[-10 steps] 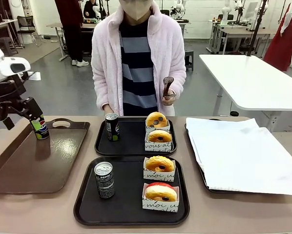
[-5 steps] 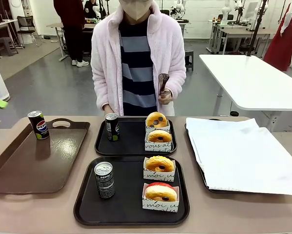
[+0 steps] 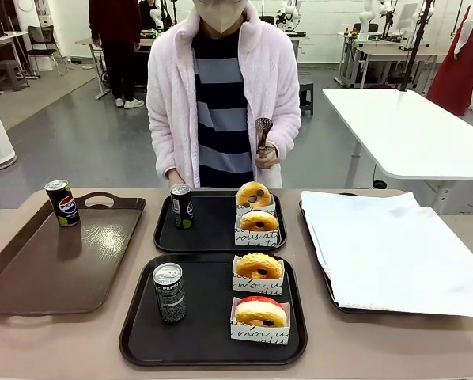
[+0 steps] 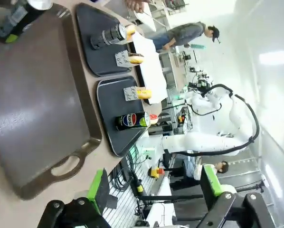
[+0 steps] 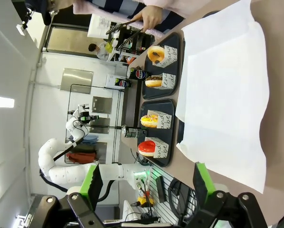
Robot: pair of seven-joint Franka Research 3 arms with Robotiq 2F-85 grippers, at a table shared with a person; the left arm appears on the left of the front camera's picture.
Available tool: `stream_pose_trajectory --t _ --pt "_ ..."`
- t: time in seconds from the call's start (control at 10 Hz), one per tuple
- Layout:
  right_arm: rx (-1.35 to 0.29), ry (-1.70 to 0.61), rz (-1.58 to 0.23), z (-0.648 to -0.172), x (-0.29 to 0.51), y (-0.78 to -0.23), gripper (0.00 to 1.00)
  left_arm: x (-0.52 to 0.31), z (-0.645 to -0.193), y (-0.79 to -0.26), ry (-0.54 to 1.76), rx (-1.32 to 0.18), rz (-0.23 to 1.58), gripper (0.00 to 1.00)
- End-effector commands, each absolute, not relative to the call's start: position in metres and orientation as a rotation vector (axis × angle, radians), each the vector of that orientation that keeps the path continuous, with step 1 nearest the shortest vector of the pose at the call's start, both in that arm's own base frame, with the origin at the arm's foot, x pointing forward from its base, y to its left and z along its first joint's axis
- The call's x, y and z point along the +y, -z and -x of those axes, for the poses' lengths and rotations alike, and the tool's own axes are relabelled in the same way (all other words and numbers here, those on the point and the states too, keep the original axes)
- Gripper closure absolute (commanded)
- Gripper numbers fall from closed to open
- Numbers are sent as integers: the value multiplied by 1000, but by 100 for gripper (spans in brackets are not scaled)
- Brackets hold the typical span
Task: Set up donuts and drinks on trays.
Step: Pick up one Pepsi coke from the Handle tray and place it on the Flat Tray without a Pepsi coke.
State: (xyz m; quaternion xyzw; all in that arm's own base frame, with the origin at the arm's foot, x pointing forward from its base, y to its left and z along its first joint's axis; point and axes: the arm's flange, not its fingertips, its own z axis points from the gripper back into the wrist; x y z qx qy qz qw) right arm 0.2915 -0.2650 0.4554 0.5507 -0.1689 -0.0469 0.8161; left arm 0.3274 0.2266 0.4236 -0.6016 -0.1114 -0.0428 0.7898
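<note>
Two black trays stand mid-table. The far tray (image 3: 213, 233) holds a soda can (image 3: 181, 206) and two glazed donuts (image 3: 254, 195) (image 3: 259, 222) in paper sleeves. On the near tray (image 3: 201, 317) are a can (image 3: 169, 291), a glazed donut (image 3: 259, 267) and a red-iced donut (image 3: 260, 311). A third can (image 3: 62, 203), with a lime-green mark, stands free on the brown tray (image 3: 70, 269). My left gripper (image 4: 154, 187) is open and empty, off the brown tray's (image 4: 37, 109) handle end. My right gripper (image 5: 146, 183) is open and empty, beyond the white paper (image 5: 222, 95).
A tray lined with white paper (image 3: 395, 253) fills the table's right side. The person stands at the far edge holding tongs (image 3: 262, 134) upright in one hand. Another white table (image 3: 410, 134) stands behind on the right.
My left gripper let go of the lime-marked can on the brown tray and drew back to the left, out of the front view. The can stays upright. The person's tongs shifted slightly.
</note>
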Motion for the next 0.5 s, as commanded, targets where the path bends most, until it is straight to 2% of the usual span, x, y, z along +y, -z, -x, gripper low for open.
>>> stream_pose_trajectory --t 0.0,0.3,0.4 --pt "-375 94 -1177 -291 -265 -456 0 252 -321 -428 53 -300 1275 0" --pt "-375 94 -1177 -291 -265 -456 0 261 -328 -428 -4 -280 1259 0" --pt "-375 94 -1177 -291 -265 -456 0 267 -317 -428 17 -292 1262 0"
